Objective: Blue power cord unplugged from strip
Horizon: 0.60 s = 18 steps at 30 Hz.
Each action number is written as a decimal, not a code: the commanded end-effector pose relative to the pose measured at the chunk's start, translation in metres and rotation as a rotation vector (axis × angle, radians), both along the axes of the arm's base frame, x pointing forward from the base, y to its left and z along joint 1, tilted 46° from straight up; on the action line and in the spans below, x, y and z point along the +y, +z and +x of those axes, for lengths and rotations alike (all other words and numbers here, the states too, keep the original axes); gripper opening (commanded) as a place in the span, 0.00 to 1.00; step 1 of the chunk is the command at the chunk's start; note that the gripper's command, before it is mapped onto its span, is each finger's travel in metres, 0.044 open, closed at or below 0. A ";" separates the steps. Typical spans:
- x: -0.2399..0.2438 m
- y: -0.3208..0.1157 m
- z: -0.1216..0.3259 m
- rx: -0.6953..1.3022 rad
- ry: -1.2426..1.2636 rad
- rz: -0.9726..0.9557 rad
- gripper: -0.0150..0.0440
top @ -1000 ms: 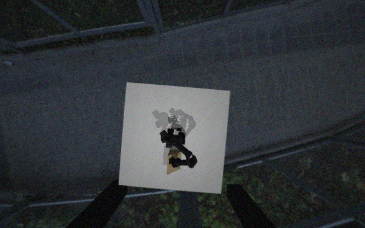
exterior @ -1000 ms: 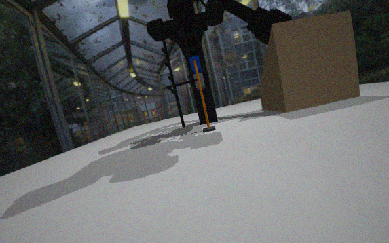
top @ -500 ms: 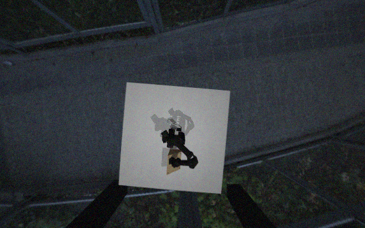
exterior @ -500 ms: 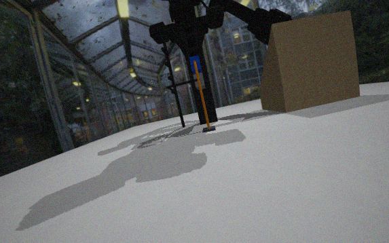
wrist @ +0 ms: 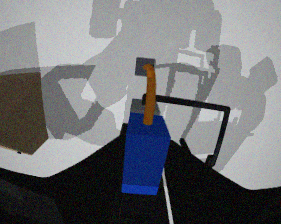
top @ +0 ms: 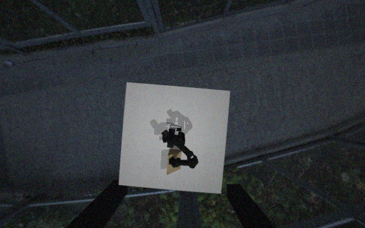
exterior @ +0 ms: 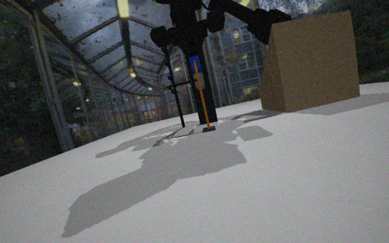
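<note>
A square white matte bench (top: 202,108) carries everything, and grey shadows of the arm spread across it. Beyond its edges lie dim blue-grey paving and dark metal framing; the exterior view shows a long glazed arcade with yellow lamps behind the bench.

The black parallel-jaw claw (wrist: 145,163) hangs above the bench, its jaws open and not gripping the blue rectangular plug block (wrist: 144,152), which sits high off the surface. A thin orange cord (exterior: 201,95) runs from the plug down to a small dark grey square base (exterior: 209,129) lying flat on the bench. A thin black bent rod (wrist: 213,125) stands just beside them.

A brown cardboard-coloured wedge-shaped block (exterior: 311,61) rests on the bench, well apart from the cord.
</note>
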State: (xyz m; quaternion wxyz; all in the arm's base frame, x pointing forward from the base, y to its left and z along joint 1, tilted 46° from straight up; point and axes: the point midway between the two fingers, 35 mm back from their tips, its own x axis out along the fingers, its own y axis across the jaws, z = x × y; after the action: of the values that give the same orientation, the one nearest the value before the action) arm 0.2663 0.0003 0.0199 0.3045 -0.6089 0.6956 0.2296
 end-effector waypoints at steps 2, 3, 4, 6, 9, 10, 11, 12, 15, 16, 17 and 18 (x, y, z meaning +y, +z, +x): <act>0.000 0.000 0.000 -0.002 0.000 0.000 0.32; 0.000 0.000 0.000 -0.002 0.000 0.000 0.31; 0.000 0.000 0.000 -0.002 0.000 0.000 0.30; 0.000 0.000 0.000 -0.002 0.000 0.000 0.28; 0.000 0.000 0.000 -0.002 0.000 0.000 0.25; 0.001 0.000 0.001 -0.002 0.000 0.000 0.25; 0.001 -0.001 0.001 -0.002 0.000 0.000 0.25; 0.002 -0.002 0.001 -0.002 0.000 0.000 0.25; 0.005 -0.004 0.002 -0.001 0.001 0.000 0.25; 0.006 -0.006 0.003 -0.001 0.001 0.000 0.25; 0.007 -0.007 0.003 -0.001 0.001 0.000 0.25; 0.008 -0.008 0.003 -0.001 0.001 0.000 0.25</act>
State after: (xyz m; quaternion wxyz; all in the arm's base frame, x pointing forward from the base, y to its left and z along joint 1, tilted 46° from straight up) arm 0.2664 0.0002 0.0183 0.2975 -0.6103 0.6984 0.2264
